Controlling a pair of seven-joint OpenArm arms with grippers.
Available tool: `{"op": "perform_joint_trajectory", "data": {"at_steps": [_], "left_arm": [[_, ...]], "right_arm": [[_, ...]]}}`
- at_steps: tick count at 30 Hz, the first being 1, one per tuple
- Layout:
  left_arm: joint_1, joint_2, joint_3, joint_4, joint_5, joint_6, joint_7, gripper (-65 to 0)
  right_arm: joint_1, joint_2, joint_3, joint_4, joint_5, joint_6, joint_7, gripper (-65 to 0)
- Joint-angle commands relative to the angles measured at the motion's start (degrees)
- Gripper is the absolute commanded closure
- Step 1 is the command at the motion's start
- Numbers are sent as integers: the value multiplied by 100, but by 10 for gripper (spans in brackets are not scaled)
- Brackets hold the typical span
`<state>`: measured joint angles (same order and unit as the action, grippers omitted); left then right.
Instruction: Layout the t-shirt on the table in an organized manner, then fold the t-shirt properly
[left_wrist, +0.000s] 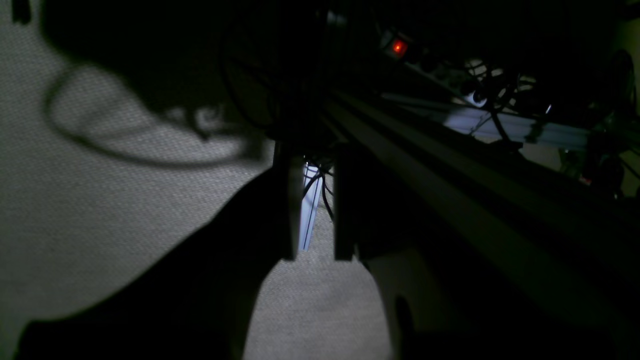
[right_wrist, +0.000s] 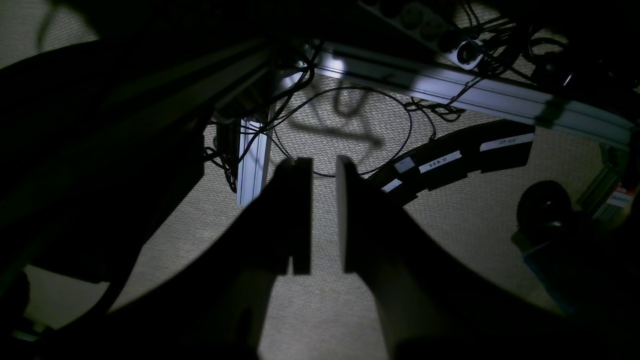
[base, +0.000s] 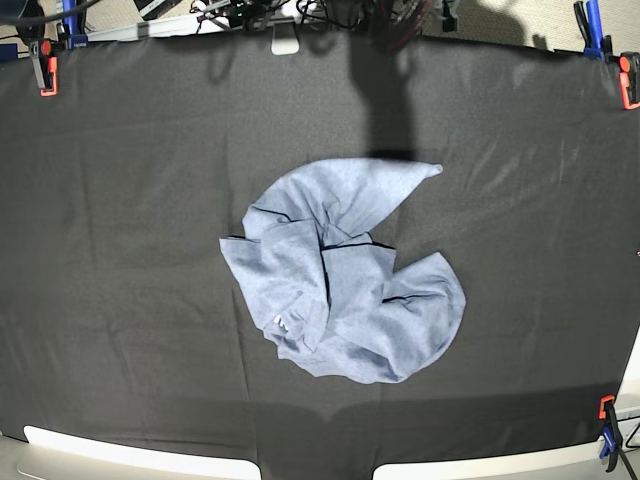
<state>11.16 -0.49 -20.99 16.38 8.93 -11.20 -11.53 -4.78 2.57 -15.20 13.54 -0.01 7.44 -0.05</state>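
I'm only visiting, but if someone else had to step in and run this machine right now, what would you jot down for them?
Left gripper: jaws slightly apart, nothing between them, pointed at the carpeted floor, off the table.
Right gripper: the same, jaws a little apart and empty, over the floor and cables.
The t-shirt: a crumpled heap near the middle of the table, folded over itself, with a small white tag showing on its near-left side.
Done: nothing visible yet; neither arm shows in the base view.
Left: spread the shirt flat, then fold it.
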Motion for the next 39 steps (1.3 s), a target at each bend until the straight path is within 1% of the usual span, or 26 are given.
{"op": "perform_joint_trajectory", "data": {"at_steps": [1,3,6,9,11,16,19,21,23,24,25,27,28,29,32,34,37,39], "left_arm": [[39,15,2,44,4,-83,-2,-102],[44,15,2,61,4,-83,52,-102],[44,15,2,109,4,-85,319,-102],[105,15,2,280,2,-96,608,-102],[208,15,2,483,2,-96,667,-101],[586,15,2,1073,-2,-96,728,-101],[828,13,4,1390,-63,-96,817,-101],[1014,11,4,1624,-175,-98,925,-101],[1237,-22,4,1921,-361,-101,988,-101],[1360,-44,13,2094,-479,-164,1040,-101],[1486,-87,15,2284,-584,-297,1075,-101],[1770,-214,92,2693,-782,-697,1178,-100],[1926,-289,157,2916,-839,-844,1224,-99],[2081,-358,234,3150,-863,-903,1246,-99],[2568,-516,400,3869,-911,-898,1252,-99],[2887,-564,422,4352,-1178,-898,1362,-99],[3314,-627,422,5071,-1506,-901,1526,-99],[3545,-662,422,5558,-1504,-898,1611,-99]], "right_arm": [[-2,13,20,33,-7,-22,-4,-87],[-4,13,20,33,-7,-22,-48,-87],[-4,17,20,33,-7,-37,-149,-87],[-114,37,20,127,-7,-319,-192,-87],[-308,72,20,398,-7,-446,-343,-87],[-966,192,20,1427,7,-450,-658,-87],[-1333,315,20,2059,328,-446,-975,-87],[-1563,435,20,2470,481,-448,-1290,-87],[-1810,581,20,2900,494,-446,-1600,-87],[-1943,667,20,3123,492,-446,-1698,-87],[-2087,758,20,3342,494,-448,-1740,-87],[-2380,949,20,3775,518,-446,-1740,-87],[-2529,1045,20,3991,522,-448,-1735,-87],[-2675,1139,20,4214,570,-446,-1738,-87],[-3101,1447,20,4927,1056,-446,-1738,-87],[-3401,1637,20,5451,1237,-442,-1740,-87],[-3912,1906,20,6301,1270,-442,-1740,-87],[-4260,2063,20,6907,1272,-442,-1738,-87]]}}
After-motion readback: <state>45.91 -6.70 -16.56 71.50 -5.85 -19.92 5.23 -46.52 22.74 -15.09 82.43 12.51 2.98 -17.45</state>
